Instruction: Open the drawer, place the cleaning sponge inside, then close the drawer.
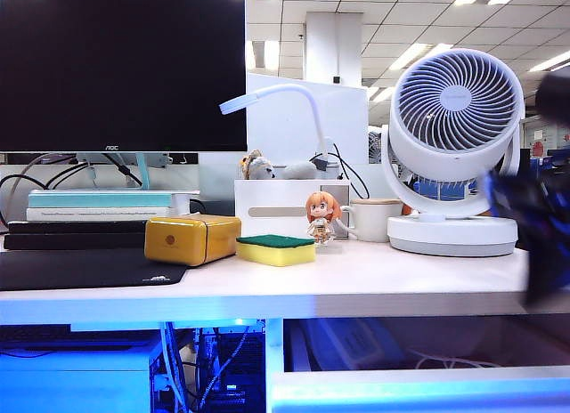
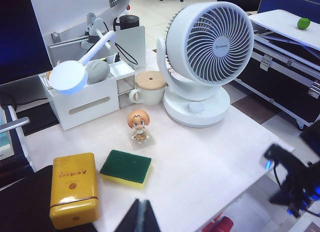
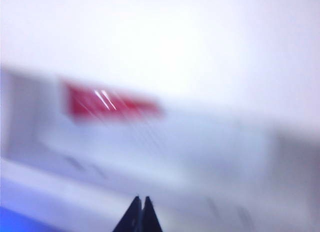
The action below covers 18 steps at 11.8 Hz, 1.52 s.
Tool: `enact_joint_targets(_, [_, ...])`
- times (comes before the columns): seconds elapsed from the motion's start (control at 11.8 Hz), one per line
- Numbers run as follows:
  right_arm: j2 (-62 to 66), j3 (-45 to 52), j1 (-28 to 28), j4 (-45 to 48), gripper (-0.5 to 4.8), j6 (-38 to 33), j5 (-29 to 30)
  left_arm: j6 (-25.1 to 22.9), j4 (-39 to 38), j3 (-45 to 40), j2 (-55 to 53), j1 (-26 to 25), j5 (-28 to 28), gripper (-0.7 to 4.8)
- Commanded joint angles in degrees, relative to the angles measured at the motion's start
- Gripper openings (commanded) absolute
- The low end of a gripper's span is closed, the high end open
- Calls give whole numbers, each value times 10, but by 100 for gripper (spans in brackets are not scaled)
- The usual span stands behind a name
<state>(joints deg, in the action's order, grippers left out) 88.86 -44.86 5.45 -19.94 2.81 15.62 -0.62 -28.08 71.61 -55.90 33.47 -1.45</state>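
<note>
The cleaning sponge (image 1: 275, 249), yellow foam under a dark green top, lies flat on the white desk between a golden box and a small figurine. In the left wrist view the sponge (image 2: 126, 167) is just ahead of my left gripper (image 2: 140, 203), which hangs above the desk, shut and empty. Below the desk's right half, the drawer (image 1: 419, 388) shows its blue-tinted front, with a dark gap above it. My right arm (image 1: 545, 217) is a dark blur at the desk's right end. My right gripper (image 3: 140, 198) is shut and empty before blurred white surfaces and a red patch.
A glossy golden box (image 1: 191, 238) stands left of the sponge and a figurine (image 1: 321, 217) right of it. Behind are a white organiser (image 1: 267, 208), a lidded mug (image 1: 372, 219), a big white fan (image 1: 454, 146), a monitor (image 1: 120, 70) and stacked books (image 1: 98, 213). A black mat (image 1: 80, 269) covers the left.
</note>
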Motion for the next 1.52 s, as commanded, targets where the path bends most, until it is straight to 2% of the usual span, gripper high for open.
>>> enact_joint_targets(0.08, [-37, -38, 7, 91, 8, -33, 104, -5, 8, 3, 1, 0, -3, -5])
enact_joint_targets(0.17, [-37, -80, 27, 95, 289, -31, 110, -5, 8, 3, 1, 0, -3, -5])
enact_joint_targets(0.25, [-37, -112, 58, 124, 479, -23, 113, -5, 8, 3, 1, 0, -3, -5])
enact_joint_targets(0.34, [0, -173, 108, 178, 479, -22, 68, -5, 9, 3, 1, 0, -3, -5])
enact_joint_targets(0.42, [51, -225, 128, 185, 479, -21, 64, -5, 9, 3, 1, 0, -3, -5])
enact_joint_targets(0.51, [70, -244, 132, 186, 479, -21, 62, -5, 9, 3, 1, 0, -3, -5])
enact_joint_targets(0.76, [261, -411, 160, 186, 479, -8, 48, -5, 9, 3, 1, 0, -3, -5])
enact_joint_targets(1.02, [321, -426, 165, 213, 479, 15, 36, -5, 7, 3, 1, 0, -3, -5])
enact_joint_targets(1.27, [372, -459, 167, 236, 479, 1, 36, -4, -17, 3, 1, 0, -50, -5])
enact_joint_targets(1.52, [410, -501, 167, 231, 479, -10, 52, -4, -21, 3, 1, 0, -50, -5])
